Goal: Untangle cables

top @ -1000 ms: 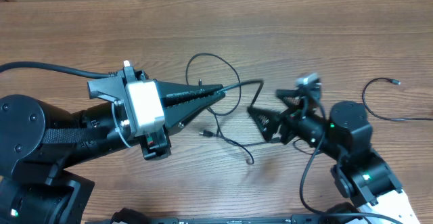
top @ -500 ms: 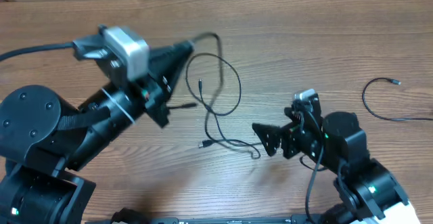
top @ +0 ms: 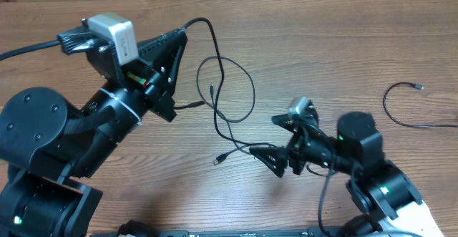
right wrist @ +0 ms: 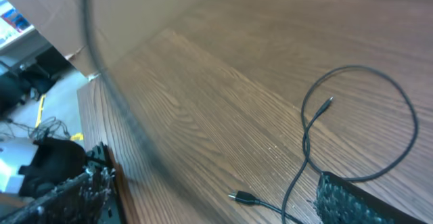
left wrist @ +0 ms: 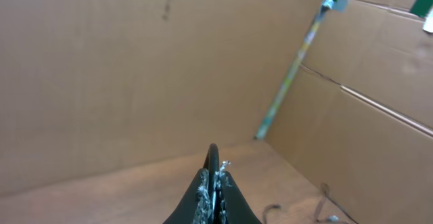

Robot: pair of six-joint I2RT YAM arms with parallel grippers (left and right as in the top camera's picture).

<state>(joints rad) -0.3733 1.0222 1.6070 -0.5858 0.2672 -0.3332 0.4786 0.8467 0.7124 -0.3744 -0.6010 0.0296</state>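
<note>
Two grippers are partly obscured: the left gripper [top: 184, 34], well apart from the right gripper [top: 266, 135], is pinched together on a strand of the cables [top: 253, 97], barely visible in its wrist view. The right gripper's jaws stand apart, cropped in its own view. The cables lie looped just beside the right gripper; a second ago the left gripper sat nearer it.

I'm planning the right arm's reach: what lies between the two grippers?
In the overhead view, loops of the cables lie on the table between the left gripper, shut on a strand, and the open right gripper.
</note>
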